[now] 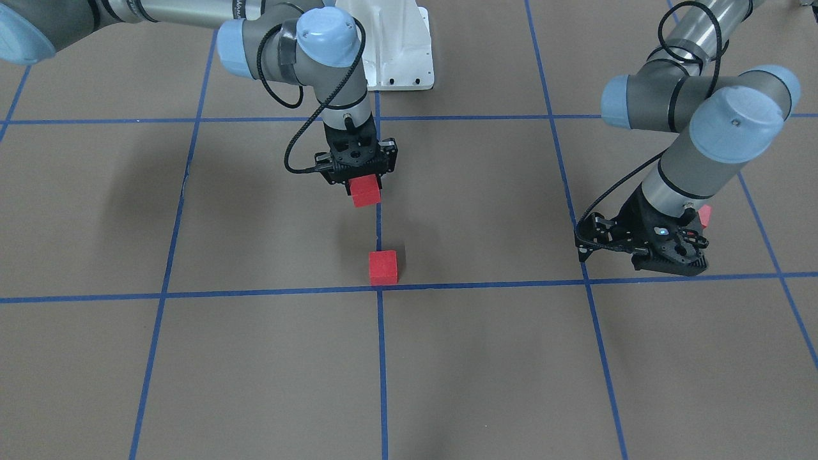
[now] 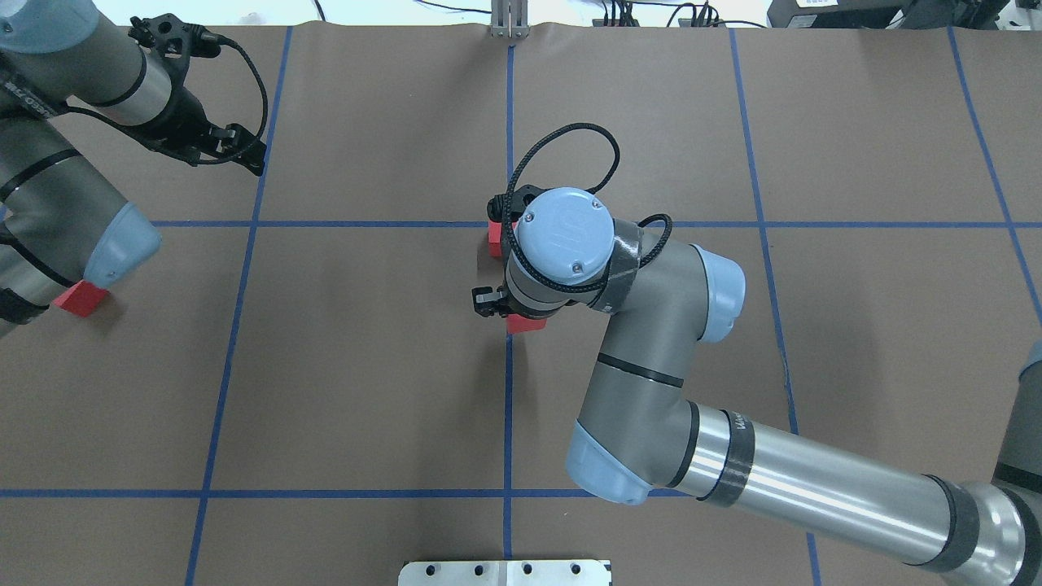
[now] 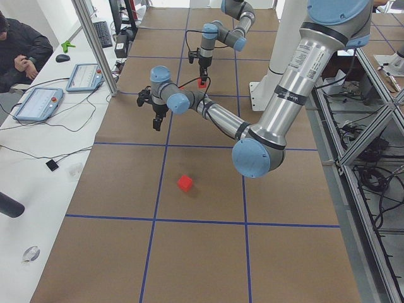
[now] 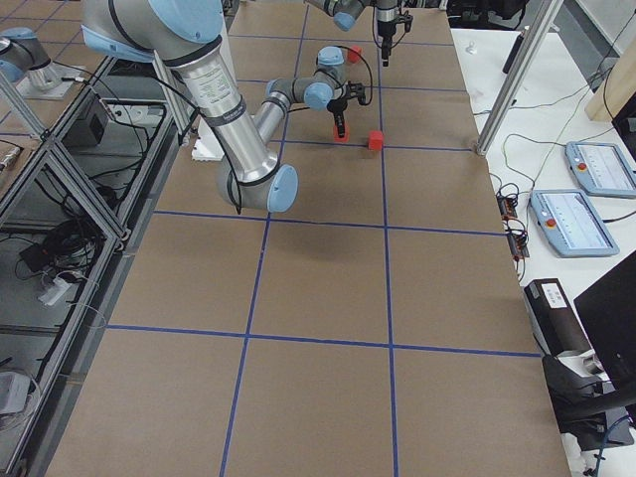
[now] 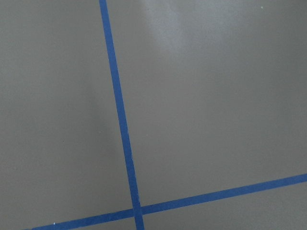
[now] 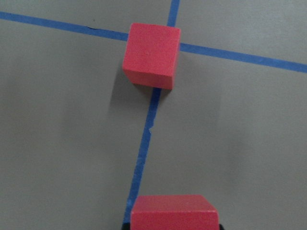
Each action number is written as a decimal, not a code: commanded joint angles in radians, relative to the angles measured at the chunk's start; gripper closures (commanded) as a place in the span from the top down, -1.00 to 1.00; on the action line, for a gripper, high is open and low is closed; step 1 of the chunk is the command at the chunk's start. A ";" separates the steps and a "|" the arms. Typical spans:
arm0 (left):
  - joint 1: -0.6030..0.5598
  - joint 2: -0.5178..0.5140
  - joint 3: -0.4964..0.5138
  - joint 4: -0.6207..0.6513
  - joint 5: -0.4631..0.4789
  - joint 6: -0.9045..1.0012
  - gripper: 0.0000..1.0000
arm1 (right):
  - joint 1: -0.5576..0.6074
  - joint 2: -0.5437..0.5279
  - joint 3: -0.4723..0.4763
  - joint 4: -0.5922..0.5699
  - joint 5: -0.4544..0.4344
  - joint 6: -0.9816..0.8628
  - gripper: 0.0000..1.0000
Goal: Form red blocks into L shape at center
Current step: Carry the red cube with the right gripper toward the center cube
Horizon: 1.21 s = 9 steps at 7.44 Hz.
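Overhead exterior: right end effector (image 1: 365, 185) clamps half-hidden red block (image 2: 526, 325); left end effector (image 2: 248, 156) unclear.

Matte red blocks (image 1: 383, 267) on matte brown paper surface (image 1: 255, 358)

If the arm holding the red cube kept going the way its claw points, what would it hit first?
Probably the brown surface: the right gripper points straight down, so its held red block would land on the blue tape line, short of the red block at the center. Exact height is unclear.
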State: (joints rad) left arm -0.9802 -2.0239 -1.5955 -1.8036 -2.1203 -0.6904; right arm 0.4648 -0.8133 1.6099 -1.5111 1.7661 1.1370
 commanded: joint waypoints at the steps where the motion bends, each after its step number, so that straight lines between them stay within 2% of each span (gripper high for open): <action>1: 0.002 -0.001 0.002 0.000 0.000 -0.001 0.99 | 0.000 0.022 -0.065 0.078 -0.013 0.117 -1.00; 5: 0.005 -0.001 0.008 0.000 0.000 -0.001 0.99 | 0.005 0.023 -0.097 0.103 -0.089 0.135 -1.00; 9: 0.006 -0.001 0.009 0.000 0.000 -0.001 0.99 | 0.008 0.080 -0.209 0.136 -0.105 0.129 -1.00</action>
State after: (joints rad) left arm -0.9750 -2.0249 -1.5873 -1.8040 -2.1199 -0.6924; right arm 0.4703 -0.7433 1.4283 -1.3954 1.6628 1.2685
